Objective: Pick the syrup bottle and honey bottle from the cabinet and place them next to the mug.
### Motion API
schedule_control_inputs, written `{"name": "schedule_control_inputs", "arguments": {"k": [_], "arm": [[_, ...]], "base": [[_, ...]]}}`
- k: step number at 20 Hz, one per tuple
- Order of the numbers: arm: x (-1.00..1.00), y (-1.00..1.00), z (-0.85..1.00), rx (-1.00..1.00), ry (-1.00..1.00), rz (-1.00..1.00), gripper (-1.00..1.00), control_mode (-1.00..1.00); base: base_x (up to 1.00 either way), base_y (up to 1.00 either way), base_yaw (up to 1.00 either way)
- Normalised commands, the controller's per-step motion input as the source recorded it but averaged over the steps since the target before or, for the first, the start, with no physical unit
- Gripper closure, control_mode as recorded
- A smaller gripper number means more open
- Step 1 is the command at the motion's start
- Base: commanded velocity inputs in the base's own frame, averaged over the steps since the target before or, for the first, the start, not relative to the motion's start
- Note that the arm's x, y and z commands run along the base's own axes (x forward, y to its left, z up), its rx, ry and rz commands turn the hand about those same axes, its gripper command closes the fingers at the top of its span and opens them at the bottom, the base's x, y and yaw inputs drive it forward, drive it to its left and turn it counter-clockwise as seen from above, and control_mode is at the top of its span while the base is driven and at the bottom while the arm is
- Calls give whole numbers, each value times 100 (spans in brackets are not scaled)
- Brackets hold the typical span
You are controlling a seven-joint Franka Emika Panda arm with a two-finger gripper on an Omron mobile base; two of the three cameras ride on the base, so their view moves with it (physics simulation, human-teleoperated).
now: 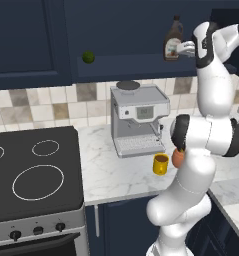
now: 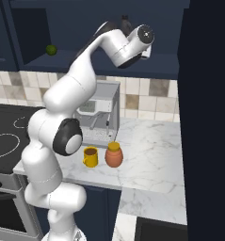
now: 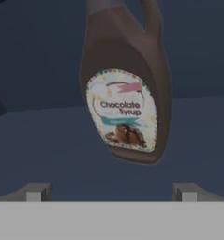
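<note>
The syrup bottle (image 1: pixel 173 42), dark brown with a pale label, stands upright on the shelf of the navy wall cabinet (image 1: pixel 122 30). My gripper (image 1: pixel 185 49) is just to its right, open and not touching it. In the hand view the syrup bottle (image 3: pixel 127 93) leans ahead between the wide-apart fingertips (image 3: pixel 36 192), and my gripper (image 3: pixel 111 192) holds nothing. The bottle's top (image 2: pixel 125 22) peeks out behind my arm. On the counter the orange honey bottle (image 2: pixel 114 155) stands right beside the yellow mug (image 2: pixel 90 156). My arm partly hides the honey bottle (image 1: pixel 177 157), which sits next to the mug (image 1: pixel 160 163).
A lime (image 1: pixel 88 57) lies on the cabinet shelf to the left. A grey coffee machine (image 1: pixel 140 120) stands on the marble counter (image 1: pixel 103 175) behind the mug. A black stove (image 1: pixel 33 172) is on the left. A tall dark panel (image 2: pixel 208 117) closes off the right.
</note>
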Motion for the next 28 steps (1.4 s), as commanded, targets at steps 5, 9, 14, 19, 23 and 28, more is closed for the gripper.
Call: {"name": "schedule_control_inputs", "arguments": {"k": [5, 9, 14, 19, 23, 28], "arm": [[7, -3, 1, 7, 0, 0, -100, -100], [8, -1, 0, 0, 0, 0, -100, -100], [13, -2, 0, 0, 0, 5, -100, -100], [14, -8, 0, 0, 0, 4, -100, -100], [8, -11, 0, 0, 0, 3, -100, -100], [19, -11, 0, 0, 0, 3, -100, -100]], "base": [[0, 0, 0], [0, 0, 0], [0, 0, 0], [0, 0, 0], [0, 0, 0], [0, 0, 0]]}}
